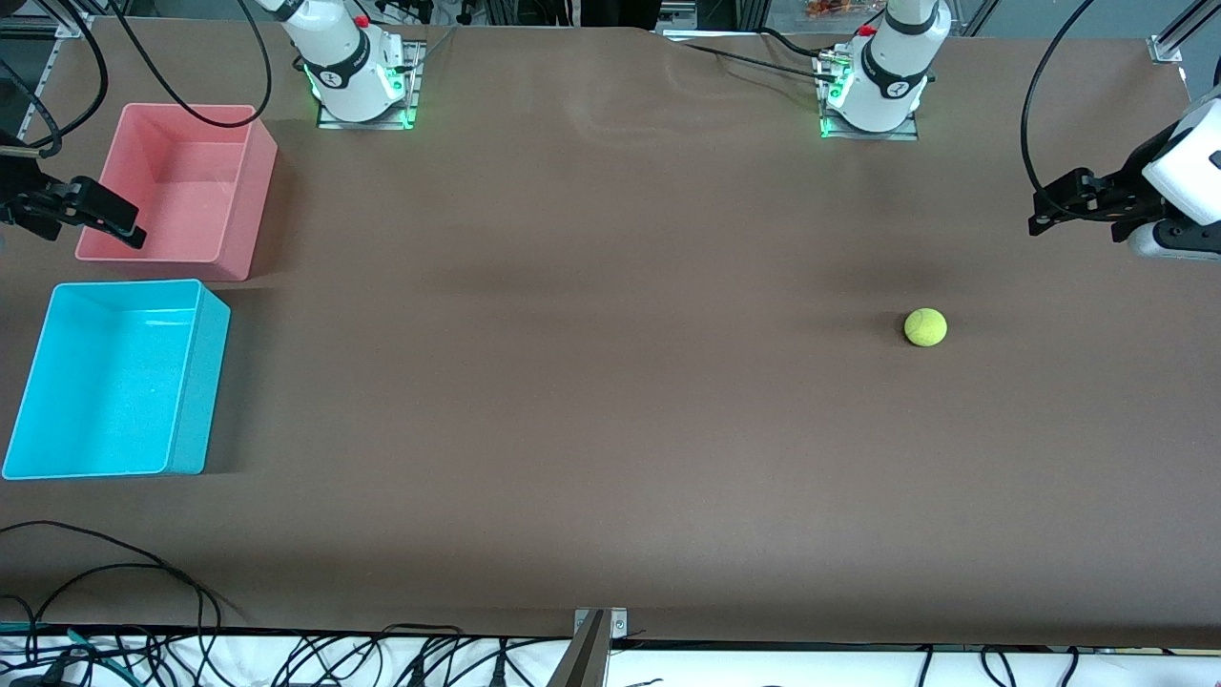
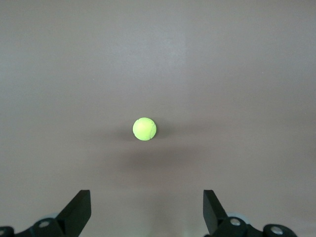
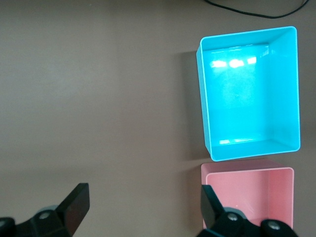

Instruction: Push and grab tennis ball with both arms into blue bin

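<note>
Your tennis ball (image 1: 925, 326) sits on bare brown table (image 1: 610, 401) toward left arm's end, untouched. Your left gripper (image 1: 1040, 218) hangs up in air near table's edge at that end, jaws spread wide, empty. Your right gripper (image 1: 129, 232) hovers over pink bin (image 1: 262, 181), jaws wide, empty. Blue bin (image 1: 205, 382) just beside pink bin, nearer front camera

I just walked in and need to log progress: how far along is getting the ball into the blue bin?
Nothing is done yet: the ball lies on the bare table toward the left arm's end, and the blue bin is empty. The left gripper is open, the ball in its view; the right gripper is open by the bins. The push, grab and drop all remain.
</note>
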`<action>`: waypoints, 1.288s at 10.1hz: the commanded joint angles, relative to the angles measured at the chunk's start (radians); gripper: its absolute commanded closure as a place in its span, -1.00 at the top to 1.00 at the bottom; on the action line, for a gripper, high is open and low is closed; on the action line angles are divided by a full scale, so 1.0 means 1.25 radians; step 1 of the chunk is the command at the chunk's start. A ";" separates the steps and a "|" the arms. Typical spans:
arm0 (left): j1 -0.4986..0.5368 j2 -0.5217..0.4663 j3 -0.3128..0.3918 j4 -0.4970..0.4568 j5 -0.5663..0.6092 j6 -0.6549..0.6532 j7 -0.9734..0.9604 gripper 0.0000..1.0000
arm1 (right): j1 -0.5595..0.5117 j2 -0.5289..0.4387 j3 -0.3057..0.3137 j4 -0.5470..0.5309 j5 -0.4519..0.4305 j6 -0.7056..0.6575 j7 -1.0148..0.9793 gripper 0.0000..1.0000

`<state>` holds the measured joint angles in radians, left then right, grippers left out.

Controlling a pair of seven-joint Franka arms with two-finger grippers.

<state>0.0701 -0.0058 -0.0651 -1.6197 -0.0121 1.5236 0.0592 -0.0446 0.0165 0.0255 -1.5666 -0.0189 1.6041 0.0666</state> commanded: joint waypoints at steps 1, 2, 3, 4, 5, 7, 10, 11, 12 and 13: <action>-0.002 0.010 -0.002 0.026 0.016 -0.020 -0.003 1.00 | -0.005 0.004 0.005 0.019 0.013 -0.009 0.012 1.00; -0.005 0.010 -0.003 0.026 0.016 -0.020 -0.003 1.00 | -0.005 0.005 0.004 0.019 0.011 -0.006 0.012 1.00; -0.005 0.010 -0.003 0.026 0.016 -0.020 -0.003 1.00 | -0.005 0.005 0.004 0.020 0.011 -0.006 0.012 1.00; -0.005 0.010 -0.003 0.026 0.016 -0.020 -0.003 1.00 | -0.005 0.005 0.004 0.020 0.011 -0.008 0.012 1.00; -0.005 0.010 -0.002 0.026 0.016 -0.020 -0.003 1.00 | -0.005 0.005 0.004 0.020 0.011 -0.008 0.012 1.00; -0.005 0.010 -0.002 0.026 0.016 -0.020 -0.003 1.00 | -0.005 0.004 0.004 0.020 0.011 -0.011 0.012 1.00; 0.004 0.012 0.007 0.024 0.016 -0.020 -0.002 1.00 | -0.005 0.005 0.002 0.020 0.011 -0.011 0.012 1.00; 0.003 0.019 0.008 0.024 0.016 -0.019 0.002 1.00 | -0.005 0.004 0.003 0.020 0.011 -0.011 0.012 1.00; 0.004 0.040 0.008 0.023 0.017 -0.019 0.007 1.00 | -0.005 0.005 0.002 0.020 0.011 -0.011 0.012 1.00; 0.017 0.044 0.009 0.023 0.016 -0.016 0.009 1.00 | -0.005 0.004 0.002 0.020 0.011 -0.011 0.012 1.00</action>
<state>0.0736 0.0070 -0.0524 -1.6200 -0.0120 1.5191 0.0592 -0.0446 0.0165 0.0251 -1.5663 -0.0187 1.6041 0.0724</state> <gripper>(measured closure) 0.000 0.000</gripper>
